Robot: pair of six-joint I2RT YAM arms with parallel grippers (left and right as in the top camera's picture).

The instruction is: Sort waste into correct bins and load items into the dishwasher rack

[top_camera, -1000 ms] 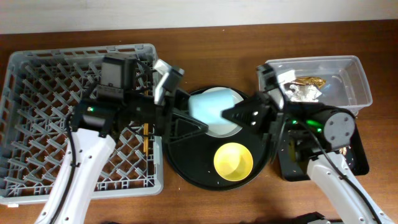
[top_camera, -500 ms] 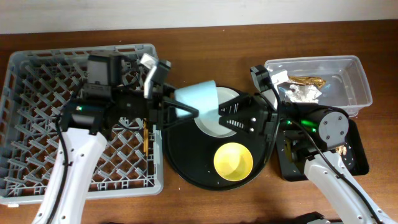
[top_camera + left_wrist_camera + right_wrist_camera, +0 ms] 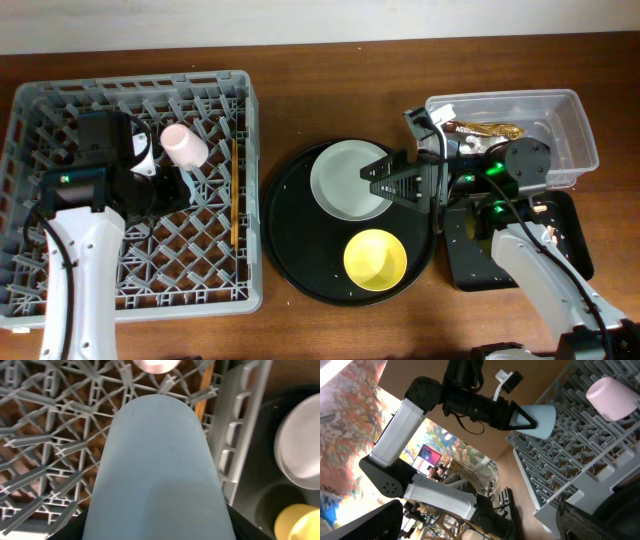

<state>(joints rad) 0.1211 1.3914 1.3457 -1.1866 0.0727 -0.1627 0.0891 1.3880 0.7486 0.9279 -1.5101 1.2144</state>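
Left end effector grasps the light blue cup above the dishwasher rack, at the surface's 9 o'clock. Right end effector is released and empty. Lowered off-line, the cup may snag a peg, tip, or knock the pink cup at its 12 o'clock.

A blue cup fills the middle above the grey rack; a pale plate and yellow bowl sit to the right.
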